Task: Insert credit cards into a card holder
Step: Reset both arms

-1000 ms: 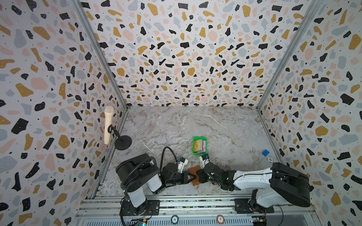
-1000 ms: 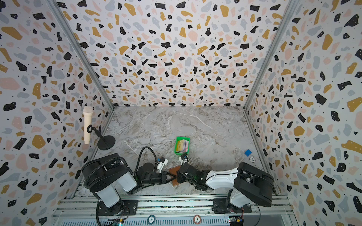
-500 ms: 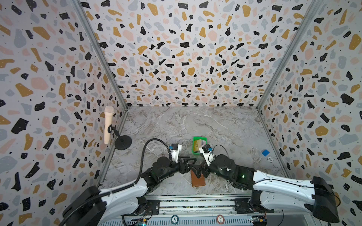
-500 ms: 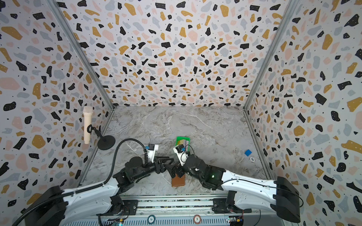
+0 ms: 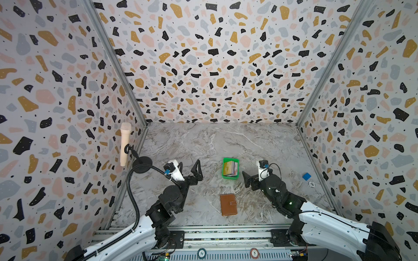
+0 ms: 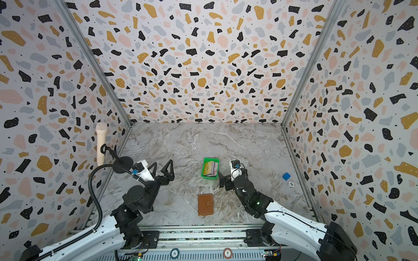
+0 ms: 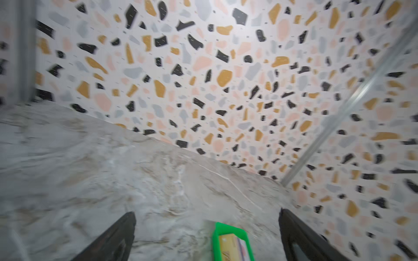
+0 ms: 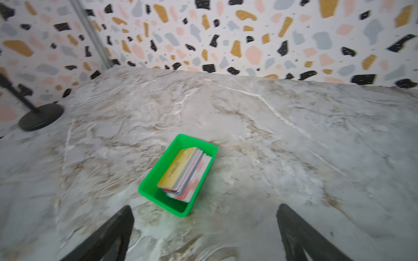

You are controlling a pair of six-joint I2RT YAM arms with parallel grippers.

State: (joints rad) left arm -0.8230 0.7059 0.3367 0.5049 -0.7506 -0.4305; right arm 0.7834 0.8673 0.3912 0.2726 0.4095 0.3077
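The credit cards (image 5: pixel 230 168) (image 8: pixel 183 171) stand as a mixed-colour stack, yellow one in front, inside a small green tray (image 5: pixel 230 177) (image 8: pixel 181 138) at mid-table. The card holder (image 5: pixel 228 204) (image 6: pixel 205 204), tan-brown leather with its snap tab fastened, lies shut and flat near the front edge. My left gripper (image 5: pixel 189 169) (image 7: pixel 207 213) hovers open to the left of the tray, which shows between its fingers in the left wrist view. My right gripper (image 5: pixel 255 178) (image 8: pixel 204 207) is open just right of the tray, with nothing between its fingers.
A cream microphone (image 5: pixel 125 144) on a black round-based stand (image 5: pixel 142 165) stands at the left wall. A small blue block (image 5: pixel 306 176) and a white chip (image 5: pixel 312 184) lie near the right wall. Terrazzo walls close in three sides; a metal rail (image 5: pixel 226 235) runs along the front.
Both arms have unfolded from low beside the card holder, risen and spread apart toward the tray. Both grippers went from shut to open. The card holder lay tilted and now lies straight.
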